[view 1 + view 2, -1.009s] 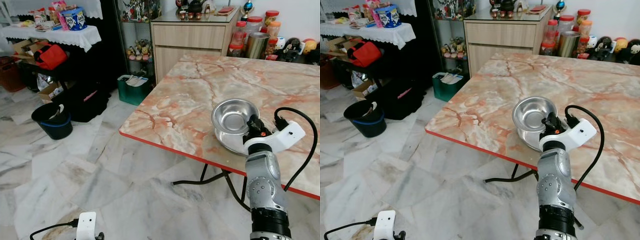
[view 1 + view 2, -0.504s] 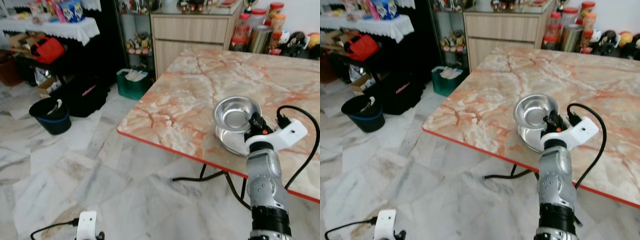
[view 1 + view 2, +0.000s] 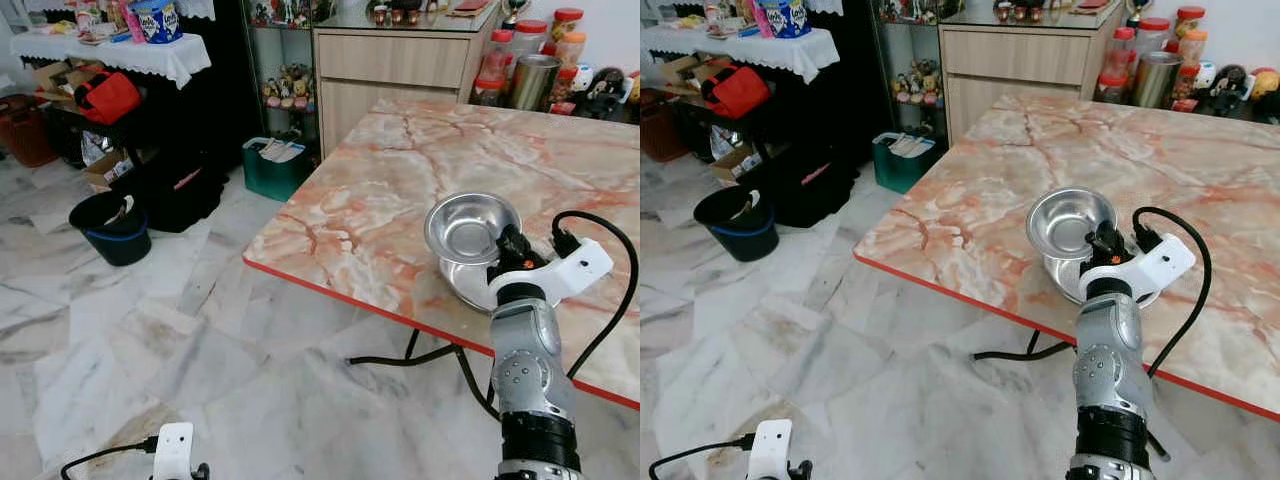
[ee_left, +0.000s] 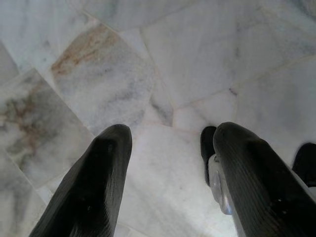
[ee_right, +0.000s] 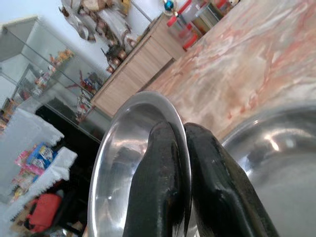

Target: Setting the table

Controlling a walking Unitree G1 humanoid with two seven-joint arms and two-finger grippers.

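From the left eye view, we've got the right gripper point(image 3: 512, 247) pinched onto the rim of a steel bowl point(image 3: 470, 226) in the centre right of the frame, held tilted just above a steel plate point(image 3: 472, 287) that sits close to the red front edge of the marble table point(image 3: 390, 190). Plenty of bare tabletop runs toward the upper right, up to the jars point(image 3: 528, 68) by the wooden cabinet point(image 3: 400, 70). Left half of the frame is open marble floor point(image 3: 150, 340), with a black bucket point(image 3: 112, 227) and a green bin point(image 3: 277, 166) further up.

Right eye view, same deal: bowl point(image 3: 1070, 221) over the plate point(image 3: 1065, 275), near the table's front edge.

Left wrist view: the left gripper point(image 4: 168, 148) hangs idle over floor tiles, its fingers point(image 4: 96, 182) spread apart with nothing between them.

Right wrist view: both fingers point(image 5: 158, 182) squeeze the bowl's rim point(image 5: 143, 148), the plate point(image 5: 269, 163) just beside it, lower right.
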